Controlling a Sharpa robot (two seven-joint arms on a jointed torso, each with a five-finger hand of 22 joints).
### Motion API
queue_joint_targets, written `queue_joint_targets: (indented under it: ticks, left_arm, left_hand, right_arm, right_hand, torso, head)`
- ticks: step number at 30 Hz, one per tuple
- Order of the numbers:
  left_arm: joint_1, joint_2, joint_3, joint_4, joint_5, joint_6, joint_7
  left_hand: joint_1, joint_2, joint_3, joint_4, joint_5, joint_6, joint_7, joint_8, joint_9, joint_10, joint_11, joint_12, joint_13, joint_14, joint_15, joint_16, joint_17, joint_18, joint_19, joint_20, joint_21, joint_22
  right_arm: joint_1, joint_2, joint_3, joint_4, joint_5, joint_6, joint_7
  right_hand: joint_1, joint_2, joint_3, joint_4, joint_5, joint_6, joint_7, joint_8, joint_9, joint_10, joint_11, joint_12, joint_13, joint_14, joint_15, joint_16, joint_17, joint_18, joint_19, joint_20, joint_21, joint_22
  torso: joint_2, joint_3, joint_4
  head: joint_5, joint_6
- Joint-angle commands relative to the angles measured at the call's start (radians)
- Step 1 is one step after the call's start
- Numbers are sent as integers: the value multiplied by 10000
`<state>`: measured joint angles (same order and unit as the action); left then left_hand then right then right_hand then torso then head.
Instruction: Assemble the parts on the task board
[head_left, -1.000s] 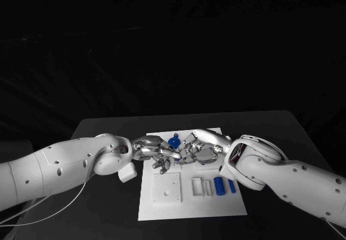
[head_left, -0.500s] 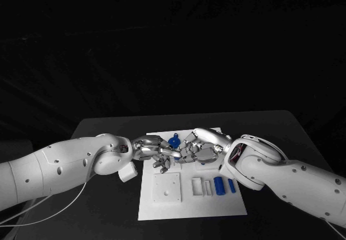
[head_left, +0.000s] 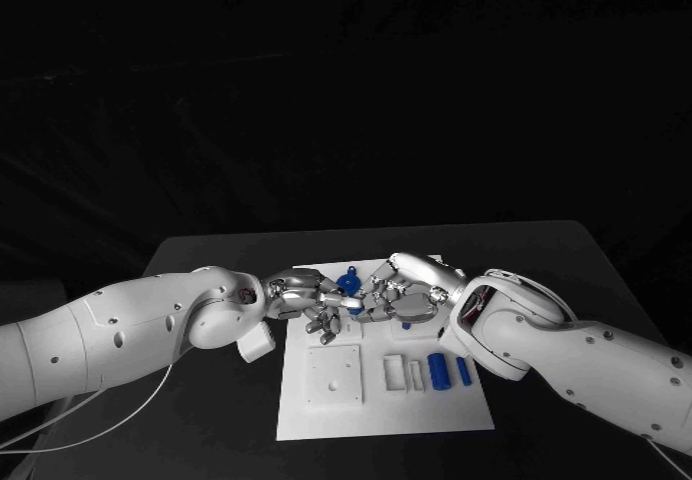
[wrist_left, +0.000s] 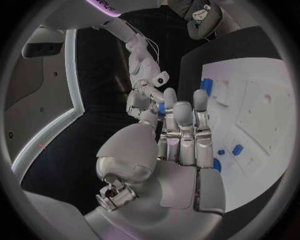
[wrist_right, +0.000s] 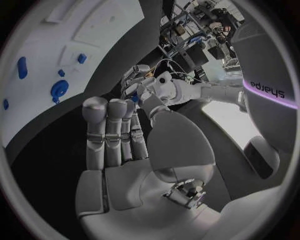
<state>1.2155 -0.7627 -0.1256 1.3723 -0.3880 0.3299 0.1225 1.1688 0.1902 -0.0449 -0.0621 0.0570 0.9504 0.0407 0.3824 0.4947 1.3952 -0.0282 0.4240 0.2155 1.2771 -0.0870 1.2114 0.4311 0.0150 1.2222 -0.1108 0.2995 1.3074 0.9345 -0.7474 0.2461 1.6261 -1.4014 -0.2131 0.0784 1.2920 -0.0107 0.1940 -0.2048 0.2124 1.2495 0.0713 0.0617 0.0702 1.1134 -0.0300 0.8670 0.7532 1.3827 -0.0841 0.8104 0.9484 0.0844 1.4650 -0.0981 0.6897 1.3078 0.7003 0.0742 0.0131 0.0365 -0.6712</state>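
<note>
Head view: both hands are seen meeting over the far half of the task board (head_left: 433, 415), left hand (head_left: 310, 298) from 9 o'clock, right hand (head_left: 408, 292) from 3 o'clock. A small blue part (head_left: 351, 284) is seen between their fingertips, at about 12 o'clock from the board's middle. Contact with the fingers of both hands is suggested, but which hand bears the part cannot be told. Its long axis appears to run roughly 12 to 6 o'clock, slightly tilted; this is judged, not certain.

Left wrist view: the left hand (wrist_left: 178, 145) is shown with fingers extended side by side, not curled, and blue is glimpsed at the fingertips where the right hand's fingers (wrist_left: 142, 97) meet them. Right wrist view: the right hand (wrist_right: 125, 150) is likewise shown with fingers straight and close together, the left hand's fingers (wrist_right: 139, 85) meeting them at the tips.

Further blue parts are noted lying on the board nearer the robot: two blue cylinders (head_left: 449, 369) at about 4 o'clock from the board's middle, beside pale slots.

Judgement: a handover or regrasp of the part is in hand, with neither hand clearly nearer. The coming move is taken to depend on the part's axis being held steady between the opposed fingertips; a slip toward the board is the risk.
</note>
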Motion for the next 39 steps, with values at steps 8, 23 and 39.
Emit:
queue_joint_targets:
  ticks: [8, 23, 39]
  left_arm:
    - [15, 17, 16, 20, 319, -27, 70]
    - [14, -9, 16, 16, 418, 79, 97]
    - [14, -16, 16, -41, 435, 103, -81]
  left_hand:
    - [-5, -221, -38, 165, -30, 29, 69, -39, -260, -104, 9, 26, 3, -64, 19, 14, -18, -29, 47, 62, -119, 155]
    - [63, -284, 23, 128, 71, 20, 71, 17, -349, -144, 18, 15, -4, -105, 31, 21, -22, -32, 32, 76, -176, 161]
    - [95, -219, 187, 50, 351, -2, 41, 114, -387, -160, 7, 21, -9, -121, 26, 36, -36, -36, 44, 72, -201, 175]
  right_arm:
    - [-19, -20, -12, -22, 84, -60, -292]
    - [-24, -37, -12, -49, 86, -17, -352]
    - [-28, -54, -12, 14, 115, -49, -277]
  right_hand:
    - [43, 61, -62, 69, 120, 431, -270, 23, 242, 40, -17, -64, 60, 83, -31, -83, 28, -105, 3, -78, 23, 821]
    - [42, 58, -95, 92, 159, 441, -278, 22, 238, 45, -20, -91, 101, 88, -33, -102, 41, -106, 3, -81, -1, 817]
    - [45, 61, -102, 98, 182, 437, -278, 22, 234, 50, -21, -115, 123, 94, -35, -116, 49, -106, 6, -84, -18, 814]
  torso:
    - [9, 3, -6]
    - [3, 4, -6]
    - [3, 6, -2]
  head:
    - [-34, -3]
    - [-54, -7]
    - [-34, -15]
